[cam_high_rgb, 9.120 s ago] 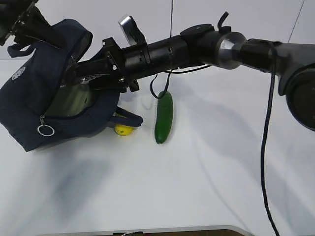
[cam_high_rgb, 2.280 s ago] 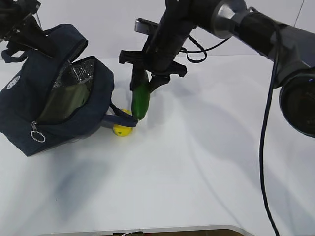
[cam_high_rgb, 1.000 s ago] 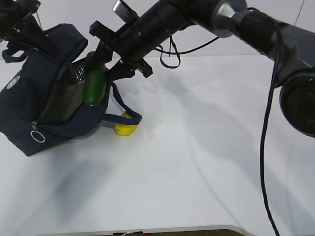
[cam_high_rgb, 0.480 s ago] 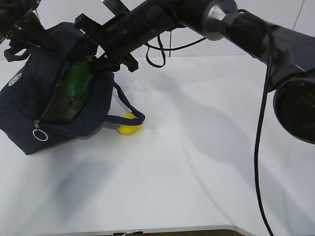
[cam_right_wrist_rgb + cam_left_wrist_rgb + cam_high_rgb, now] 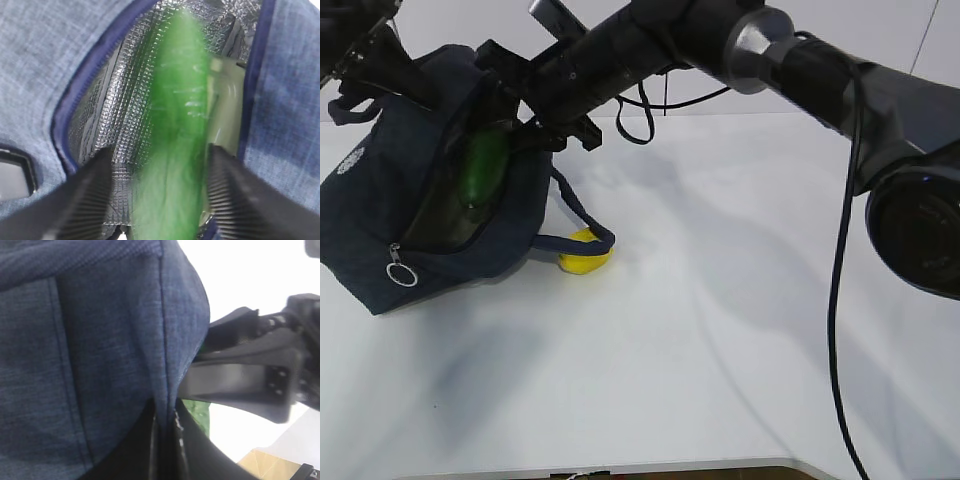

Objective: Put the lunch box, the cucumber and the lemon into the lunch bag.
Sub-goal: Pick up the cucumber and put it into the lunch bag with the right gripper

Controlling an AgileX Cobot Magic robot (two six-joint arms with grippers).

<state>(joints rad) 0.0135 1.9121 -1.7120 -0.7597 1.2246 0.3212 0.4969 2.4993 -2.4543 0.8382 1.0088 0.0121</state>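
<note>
I work in what looks like a lab or test bench rather than a home: a bare white tabletop [image 5: 740, 330] against a plain white wall [image 5: 840, 50], loose black cables [image 5: 845, 300] trailing off my arm, and nothing homely around, only a brown strip of floor below the tabletop's edge.

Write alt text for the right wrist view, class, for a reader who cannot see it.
A blurred green cucumber sits between the right gripper's two spread fingers, its far end inside the open navy lunch bag. Silvery quilted lining surrounds it, with the pale lunch box beside it.
</note>
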